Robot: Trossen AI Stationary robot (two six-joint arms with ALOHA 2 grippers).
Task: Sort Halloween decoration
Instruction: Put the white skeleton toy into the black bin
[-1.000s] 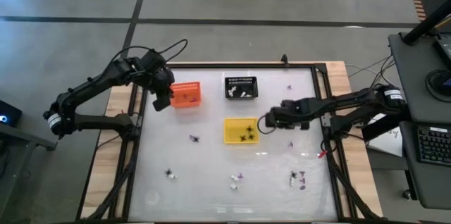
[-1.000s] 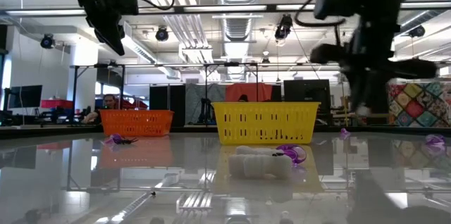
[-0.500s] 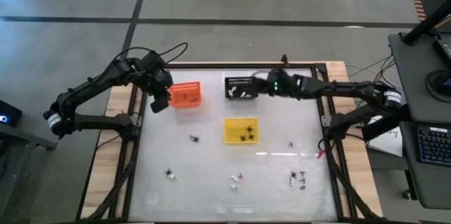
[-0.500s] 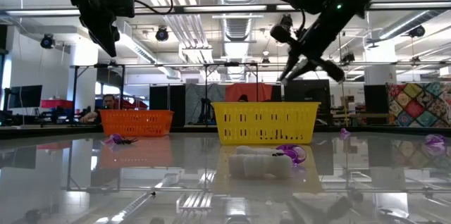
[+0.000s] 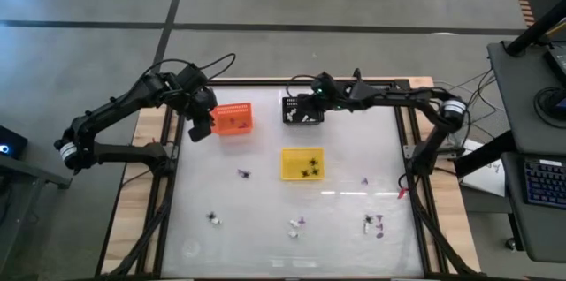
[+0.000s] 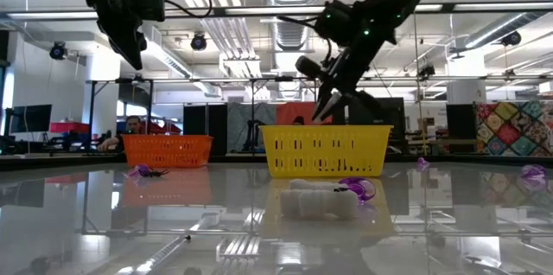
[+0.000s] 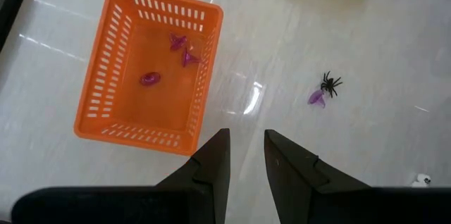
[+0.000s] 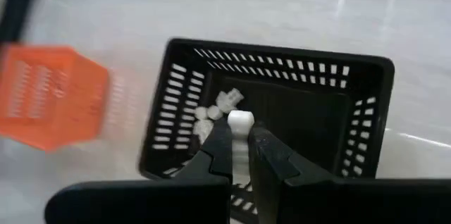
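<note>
Directly beneath my right pincer [image 8: 241, 155], pinching an upright white piece [image 8: 241, 131], lies the black basket [image 8: 366, 97].

Three baskets: one orange [image 5: 233, 118], one black [image 5: 302, 110], one yellow [image 5: 302, 164]; two arms.

No text, label or number can be read anywhere.
</note>
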